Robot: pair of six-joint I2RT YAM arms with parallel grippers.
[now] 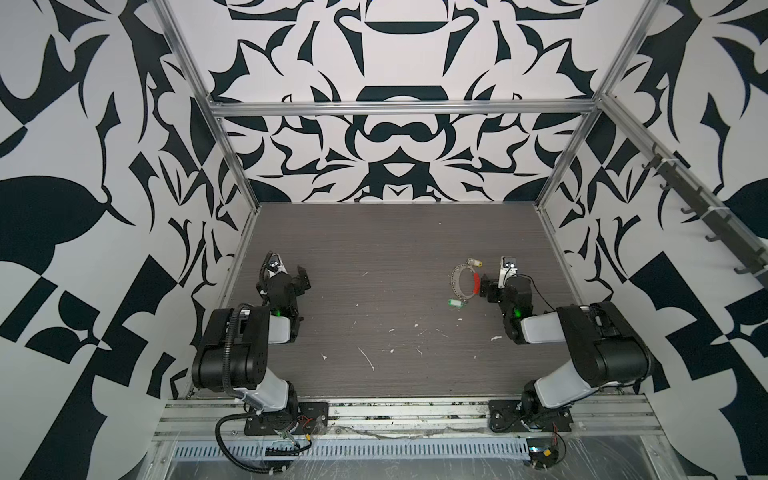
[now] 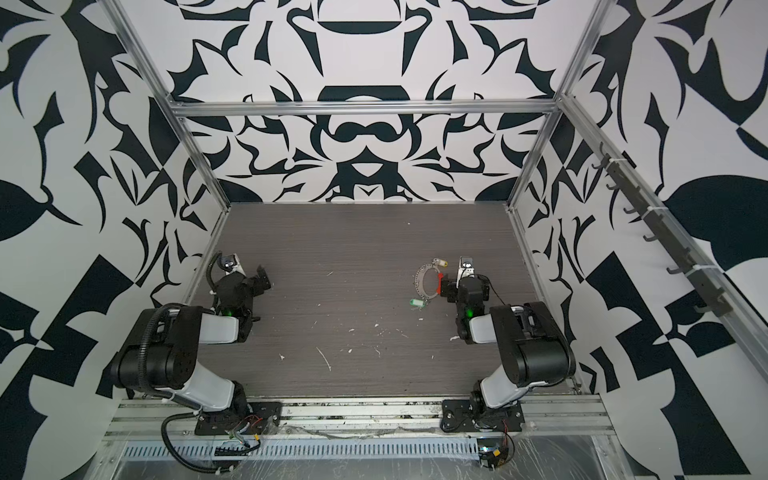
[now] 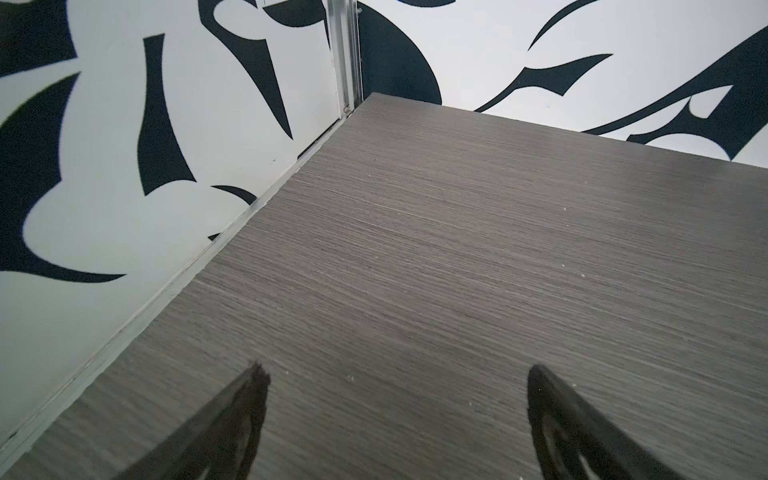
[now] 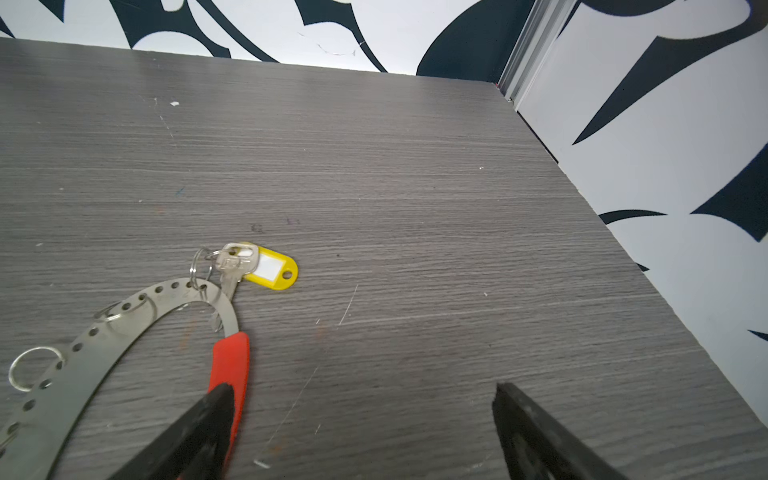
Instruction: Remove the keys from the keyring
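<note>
The keyring (image 1: 454, 279) (image 2: 417, 280) lies flat on the dark table, right of centre, its red section (image 1: 476, 282) facing my right gripper. A key with a yellow tag (image 1: 476, 262) (image 4: 274, 268) hangs at its far side. Another key with a green tag (image 1: 454, 302) (image 2: 416, 303) lies at its near side. My right gripper (image 1: 485, 287) (image 4: 361, 390) is open, low over the table. One finger overlaps the red section (image 4: 230, 365), and nothing is between the jaws. My left gripper (image 1: 302, 279) (image 3: 397, 370) is open and empty over bare table at the left.
Patterned walls with aluminium posts close in the table (image 1: 374, 249) on three sides. White flecks and scratches (image 1: 368, 359) dot its near half. A rail with dark hooks (image 1: 706, 216) runs along the right wall. Both arm bases sit on the front rail.
</note>
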